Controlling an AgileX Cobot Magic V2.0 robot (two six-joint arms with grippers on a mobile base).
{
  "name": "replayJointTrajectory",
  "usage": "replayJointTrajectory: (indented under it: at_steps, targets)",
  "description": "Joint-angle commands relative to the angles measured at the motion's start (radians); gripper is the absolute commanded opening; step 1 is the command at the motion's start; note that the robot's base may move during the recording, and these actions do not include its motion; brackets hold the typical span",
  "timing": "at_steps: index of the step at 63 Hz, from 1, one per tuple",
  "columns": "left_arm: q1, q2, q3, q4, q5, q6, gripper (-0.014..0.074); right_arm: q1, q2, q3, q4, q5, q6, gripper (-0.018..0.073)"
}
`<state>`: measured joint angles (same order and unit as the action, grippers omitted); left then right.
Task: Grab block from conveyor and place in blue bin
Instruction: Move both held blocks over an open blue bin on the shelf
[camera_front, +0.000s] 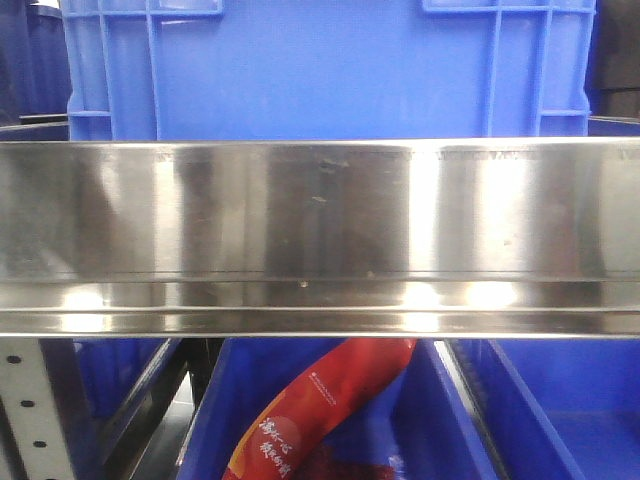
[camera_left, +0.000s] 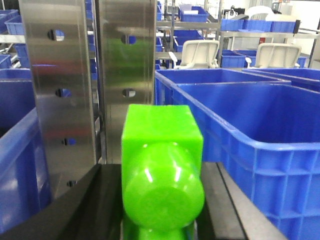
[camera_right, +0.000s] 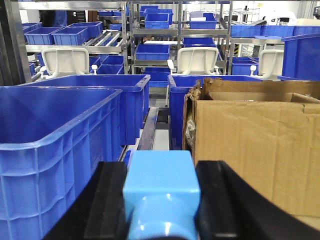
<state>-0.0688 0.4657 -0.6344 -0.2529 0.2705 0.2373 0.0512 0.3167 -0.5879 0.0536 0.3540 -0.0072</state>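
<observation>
left claw (camera_left: 161, 202) grips a glossy green plastic block (camera_left: 162, 130), right claw (camera_right: 162, 202) a pale blue block (camera_right: 160, 172); dropping early could miss the blue plastic bin (camera_left: 280, 165).

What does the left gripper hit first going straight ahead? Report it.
Most likely the perforated steel upright dead ahead of the left gripper and its green block; depth is unclear. The blue bin lies off right.

The left gripper (camera_left: 160, 170) is showing two flat, matte black fingers (camera_left: 75, 210), broad slabs with straight edges. The one nearer the blue bin (camera_left: 260, 145) is looking narrower. The right gripper (camera_right: 161, 165) is wearing the same dull black. Its fingers (camera_right: 105, 200) are squared off at the tips and each is carrying a shallow lengthwise step.
</observation>
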Motion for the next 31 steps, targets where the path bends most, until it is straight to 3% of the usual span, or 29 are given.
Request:
replayJointTrajectory:
  at_steps: [1,15,31]
  targets:
    - [-0.004,-0.003,-0.001,-0.004,-0.062,0.002,-0.0111,0.001,-0.001,-0.011,-0.003,-0.024,-0.002,-0.0162]
    - [-0.004,-0.003,-0.003,-0.006,-0.192,0.002,-0.0111,0.001,0.026,-0.042,0.047,-0.068,-0.002,-0.0162]
    - [-0.007,0.101,-0.138,-0.008,-0.077,0.002,-0.0111,0.003,0.21,-0.167,0.047,-0.114,-0.002,-0.0162]
